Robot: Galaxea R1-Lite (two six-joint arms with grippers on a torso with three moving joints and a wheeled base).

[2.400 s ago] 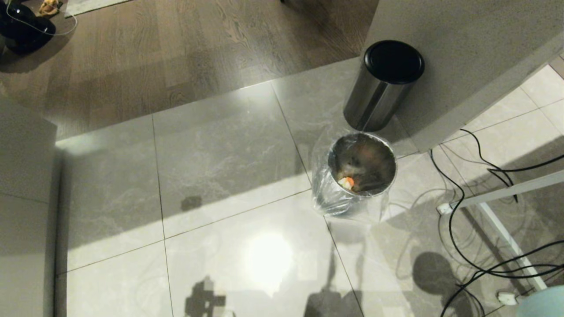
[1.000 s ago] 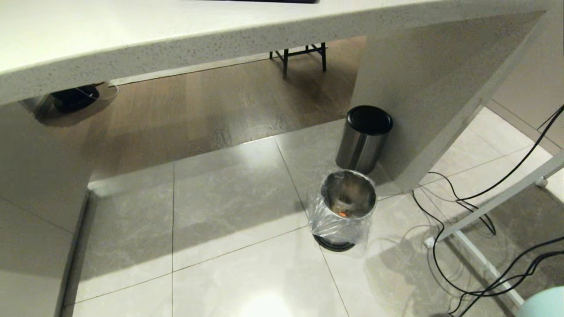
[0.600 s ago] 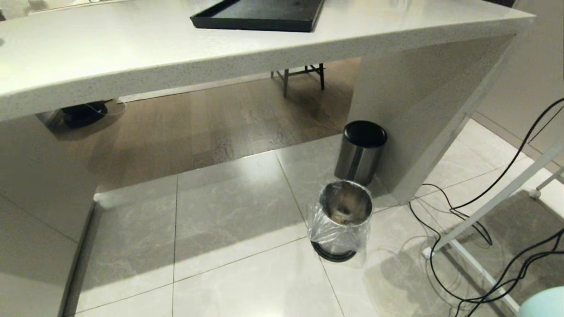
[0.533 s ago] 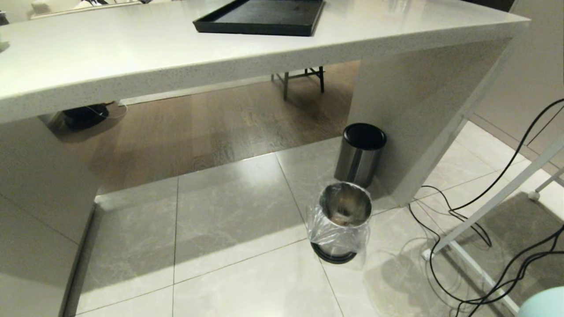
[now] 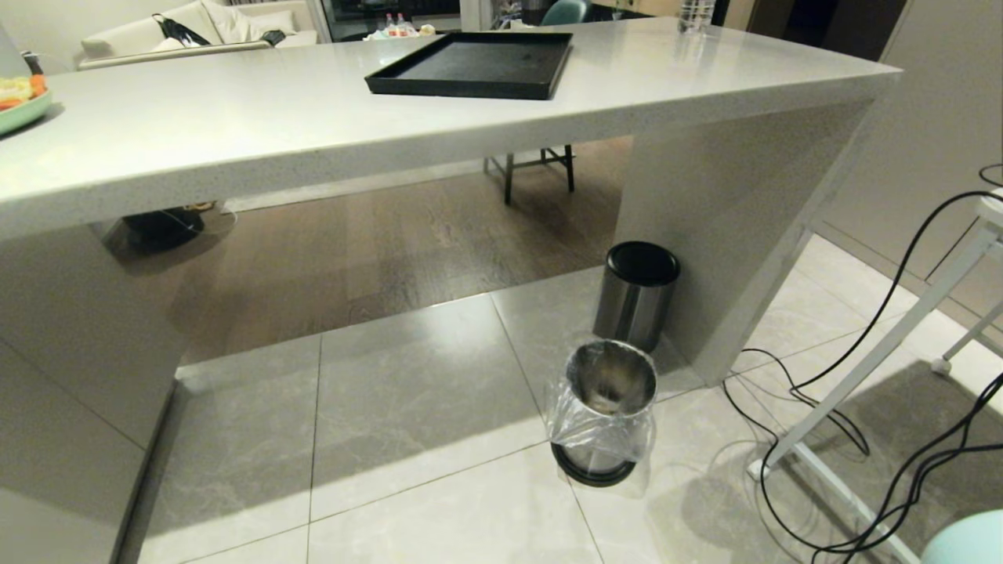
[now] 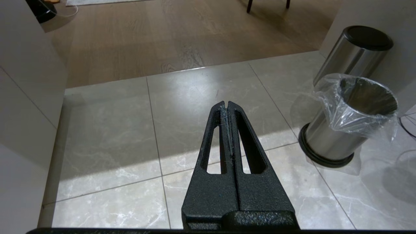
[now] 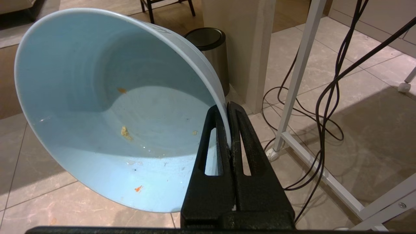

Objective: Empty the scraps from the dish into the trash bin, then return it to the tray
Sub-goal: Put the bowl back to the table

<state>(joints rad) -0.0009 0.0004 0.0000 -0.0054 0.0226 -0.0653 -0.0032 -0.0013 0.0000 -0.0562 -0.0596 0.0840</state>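
Nearest, the right gripper is clenched on the rim of the light-blue bowl, the rim pinched between its two black fingers. The bowl is tilted steeply, its open side facing the wrist camera, and only a few small orange and yellowish specks cling to its inside. In the head view only an edge of the bowl shows, at the lower right corner. The left gripper hangs empty over the pale floor tiles, its fingers pressed together.

On those tiles, just ahead, stands the small steel trash bin with its clear bag liner folded over the rim and a black base ring; its contents cannot be made out. Just behind it, close to the counter's side panel, stands a black-topped steel bin. Black cables loop over the floor to the right, around a white metal frame.

Beyond, the white stone counter spans the view, with wooden flooring under it. On the counter the black tray lies empty, well apart from the bowl. At the counter's far left edge a pale-green plate carries orange slices. A pale sofa sits farther back.
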